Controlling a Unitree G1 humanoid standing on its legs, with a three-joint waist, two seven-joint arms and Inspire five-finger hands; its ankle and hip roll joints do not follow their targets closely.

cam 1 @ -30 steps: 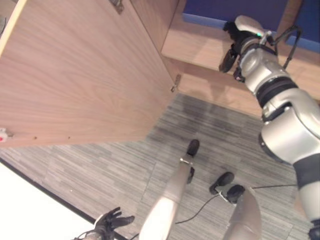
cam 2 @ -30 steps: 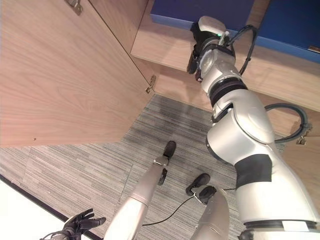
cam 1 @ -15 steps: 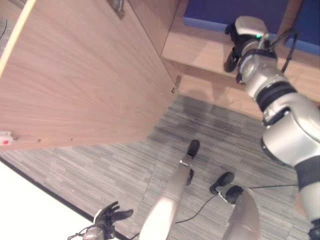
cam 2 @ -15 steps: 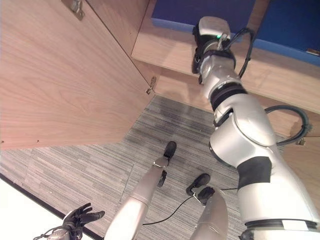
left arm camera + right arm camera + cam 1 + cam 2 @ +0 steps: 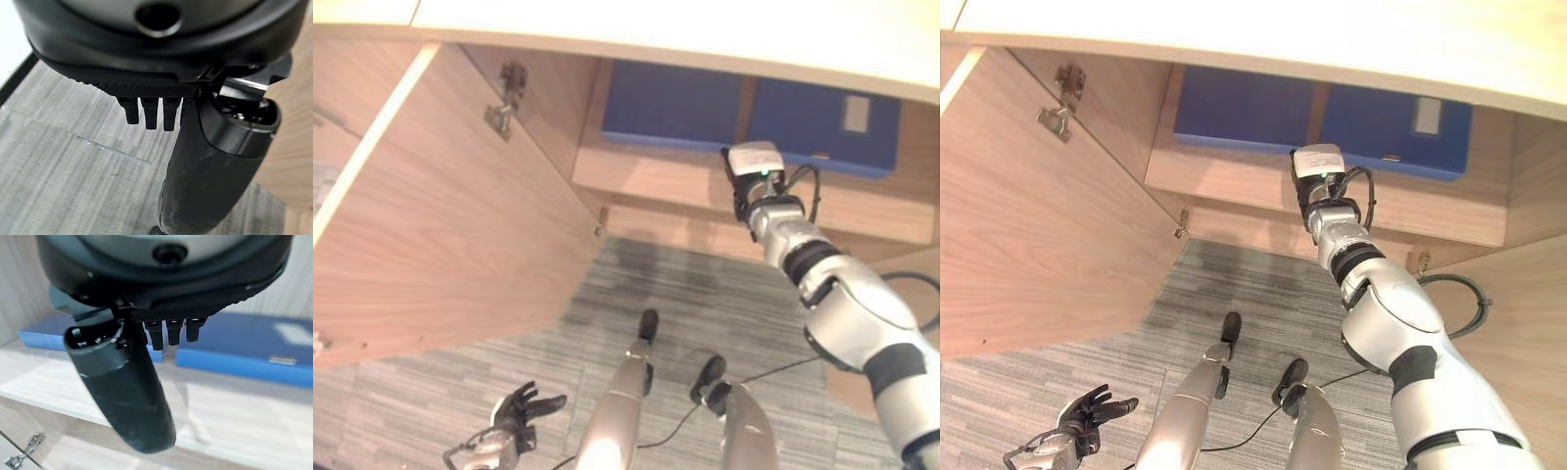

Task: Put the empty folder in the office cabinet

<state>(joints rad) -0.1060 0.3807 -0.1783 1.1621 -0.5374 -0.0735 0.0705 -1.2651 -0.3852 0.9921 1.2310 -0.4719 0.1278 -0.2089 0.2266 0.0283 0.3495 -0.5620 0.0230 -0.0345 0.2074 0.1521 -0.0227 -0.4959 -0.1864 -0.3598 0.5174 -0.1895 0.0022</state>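
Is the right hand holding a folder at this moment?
No. In the right wrist view the right hand holds nothing, its fingers hanging free, while two blue folders lie flat on the cabinet shelf beyond it.

2 folders [image 5: 1249, 106] [image 5: 1396, 132] flat side by side on shelf [image 5: 1234, 174] in cabinet [image 5: 607, 20], door [image 5: 440, 235] open on L, R hand [image 5: 1307, 186] in front of shelf edge betw. folders, L hand [image 5: 514, 421] low over floor [image 5: 724, 304] by door.
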